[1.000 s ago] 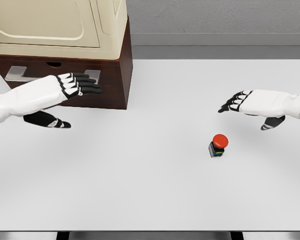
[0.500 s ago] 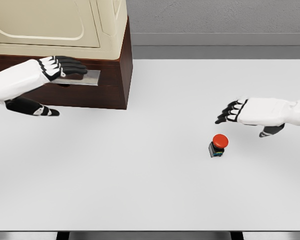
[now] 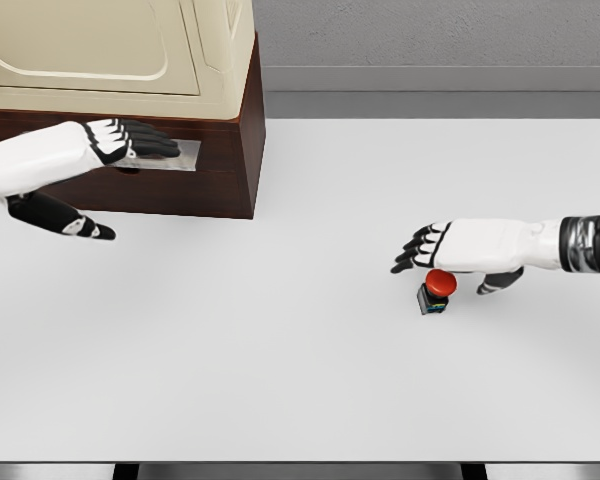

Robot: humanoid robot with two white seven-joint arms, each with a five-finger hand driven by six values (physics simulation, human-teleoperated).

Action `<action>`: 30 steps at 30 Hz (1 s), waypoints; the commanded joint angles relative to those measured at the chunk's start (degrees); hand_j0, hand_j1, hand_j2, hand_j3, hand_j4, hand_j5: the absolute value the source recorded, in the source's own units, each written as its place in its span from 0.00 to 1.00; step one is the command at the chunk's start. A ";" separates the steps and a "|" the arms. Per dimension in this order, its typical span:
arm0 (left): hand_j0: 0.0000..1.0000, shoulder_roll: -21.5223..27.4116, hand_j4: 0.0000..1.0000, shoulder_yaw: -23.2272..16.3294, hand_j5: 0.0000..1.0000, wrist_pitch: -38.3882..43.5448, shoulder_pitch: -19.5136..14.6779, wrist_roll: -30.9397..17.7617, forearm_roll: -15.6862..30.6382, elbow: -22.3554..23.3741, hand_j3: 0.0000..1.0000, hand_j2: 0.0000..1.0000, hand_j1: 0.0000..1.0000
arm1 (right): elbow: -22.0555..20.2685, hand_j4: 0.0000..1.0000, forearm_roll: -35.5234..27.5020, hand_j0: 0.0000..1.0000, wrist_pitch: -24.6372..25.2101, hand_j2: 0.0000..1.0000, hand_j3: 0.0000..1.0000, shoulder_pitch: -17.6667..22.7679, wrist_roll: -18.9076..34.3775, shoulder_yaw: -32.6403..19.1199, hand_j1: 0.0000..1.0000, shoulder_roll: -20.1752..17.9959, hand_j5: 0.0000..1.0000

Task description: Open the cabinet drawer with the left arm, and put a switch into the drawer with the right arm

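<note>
We find the drawer (image 3: 130, 180) shut in the cabinet (image 3: 225, 150); the left hand (image 3: 120, 142) lies on its handle (image 3: 170, 155), fingers extended. The switch (image 3: 436, 290) stands on the table (image 3: 280, 350) under the right hand (image 3: 450, 246), fingers loose, holding nothing.

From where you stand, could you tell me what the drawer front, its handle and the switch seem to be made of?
The drawer front looks like dark reddish-brown wood with a matte finish, though this is a render. Its handle appears to be brushed metal: flat, pale grey, faintly shiny. The switch looks like plastic: a smooth glossy red dome on a dark boxy base.
</note>
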 commanded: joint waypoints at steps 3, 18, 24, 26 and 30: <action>1.00 0.39 1.00 0.28 1.00 6.64 -0.09 -1.12 3.65 0.09 1.00 1.00 1.00 | -0.07 1.00 -0.03 1.00 1.31 1.00 1.00 -0.17 -0.02 1.39 1.00 0.11 1.00; 1.00 -0.05 1.00 1.07 1.00 14.82 -0.26 -4.55 10.77 0.09 1.00 1.00 1.00 | -1.04 0.96 -0.03 0.96 -2.67 0.96 0.96 -0.44 -0.02 1.56 0.96 -0.41 0.96; 1.00 -2.95 1.00 1.07 1.00 18.34 -0.09 -4.02 10.68 0.09 1.00 1.00 1.00 | -1.04 0.89 -0.12 0.89 -2.67 0.89 0.89 -0.44 -0.02 1.65 0.89 -0.50 0.89; 1.00 -3.04 1.00 1.07 1.00 18.69 0.09 -4.02 10.68 0.26 1.00 1.00 1.00 | -0.95 0.89 -0.12 0.89 -2.67 0.89 0.89 -0.44 -0.02 1.65 0.89 -0.50 0.89; 1.00 -3.57 1.00 1.07 1.00 20.18 0.35 -3.94 10.86 0.70 1.00 1.00 1.00 | -0.95 0.87 -0.12 0.87 -2.67 0.87 0.87 -0.26 -0.02 1.92 0.87 -0.50 0.87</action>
